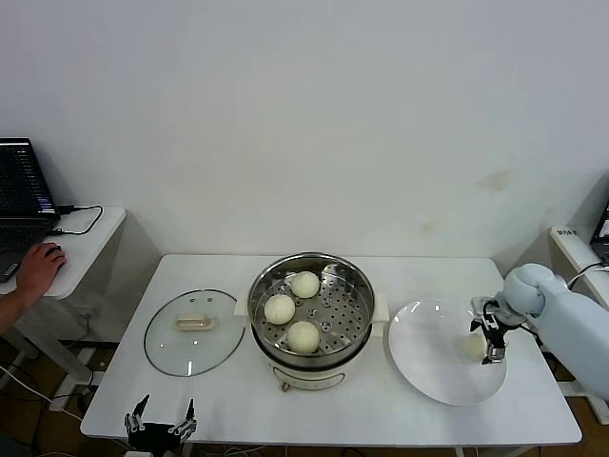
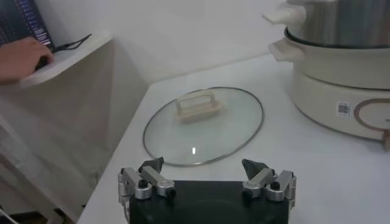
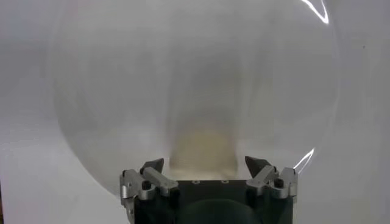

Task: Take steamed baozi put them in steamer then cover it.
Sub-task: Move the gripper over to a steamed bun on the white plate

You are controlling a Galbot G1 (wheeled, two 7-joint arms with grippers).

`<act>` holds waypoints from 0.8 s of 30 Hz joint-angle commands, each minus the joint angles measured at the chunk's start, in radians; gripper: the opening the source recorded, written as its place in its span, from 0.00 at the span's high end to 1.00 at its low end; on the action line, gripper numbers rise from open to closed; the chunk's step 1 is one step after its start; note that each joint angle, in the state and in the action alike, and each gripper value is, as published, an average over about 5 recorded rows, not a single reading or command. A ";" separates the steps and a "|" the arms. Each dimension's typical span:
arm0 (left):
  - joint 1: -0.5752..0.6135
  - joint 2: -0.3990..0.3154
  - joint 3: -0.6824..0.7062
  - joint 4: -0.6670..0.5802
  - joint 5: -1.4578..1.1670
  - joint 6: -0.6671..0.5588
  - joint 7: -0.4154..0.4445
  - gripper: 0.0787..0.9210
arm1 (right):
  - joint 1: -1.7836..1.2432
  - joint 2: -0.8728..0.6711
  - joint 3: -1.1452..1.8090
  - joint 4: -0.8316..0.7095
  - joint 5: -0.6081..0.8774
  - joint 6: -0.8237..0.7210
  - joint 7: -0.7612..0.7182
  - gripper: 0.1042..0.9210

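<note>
Your right gripper, at frame right, hangs spread around the last bun on the plate, poised to grasp; three buns already fill the steamer at centre. Your left gripper waits open below the lid.

Soft, even light filled the head view, leaving faint shadows under the steamer. In the right wrist view the plate was washed out, blurred, with glare streaks upper right.
</note>
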 commanded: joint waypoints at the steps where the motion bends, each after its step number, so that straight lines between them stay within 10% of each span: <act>1: -0.002 0.001 0.000 0.001 0.000 0.000 0.001 0.12 | -0.008 0.003 0.006 -0.005 -0.006 0.001 0.012 0.12; 24: -0.032 -0.002 0.006 0.010 -0.001 -0.001 0.001 0.12 | 0.209 -0.079 -0.138 0.098 0.151 -0.046 -0.007 0.33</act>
